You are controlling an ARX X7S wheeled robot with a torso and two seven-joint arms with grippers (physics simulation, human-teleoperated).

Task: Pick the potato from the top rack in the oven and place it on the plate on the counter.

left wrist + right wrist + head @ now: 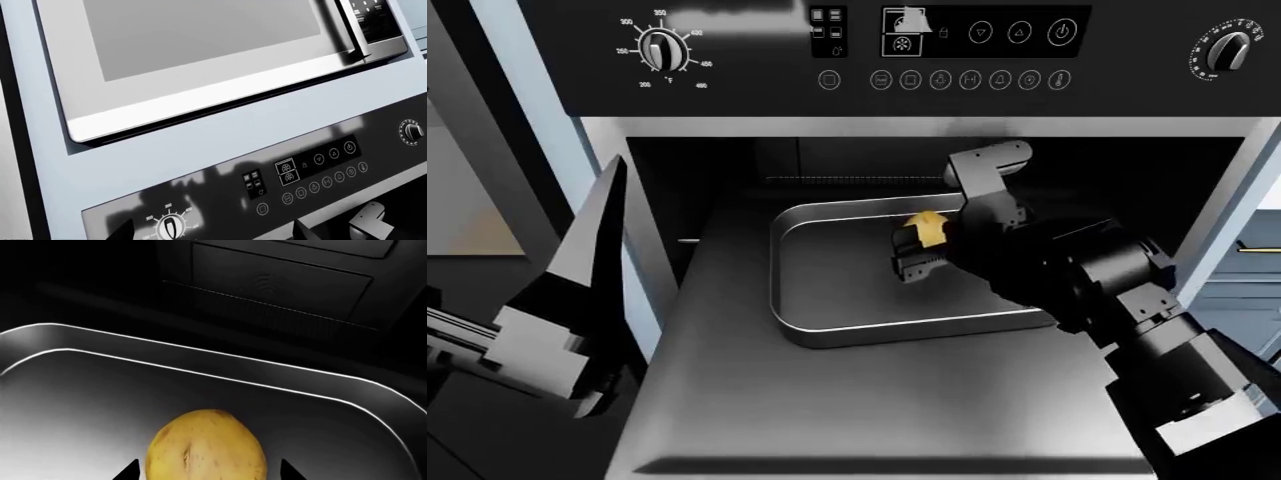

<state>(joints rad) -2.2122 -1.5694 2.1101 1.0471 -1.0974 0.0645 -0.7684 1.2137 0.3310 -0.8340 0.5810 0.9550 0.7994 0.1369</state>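
The right gripper (924, 252) is inside the oven (961, 60), jaws spread either side of the potato (207, 447); contact cannot be confirmed. The smooth, oval, yellow-tan potato rests in a shiny grey tray (827, 300) with rounded corners, letting the fingers approach low.

Yellow-tan potato (207, 447), shiny grey tray (827, 325)

you're looking at the top rack (747, 400), a flat dark sheet running the width of the open oven (601, 60) cavity. directly on it sits a shiny grey baking tray (827, 330), toward the back and a little right of centre. the potato (207, 447) lies inside that tray, on its floor, apart from the rim.
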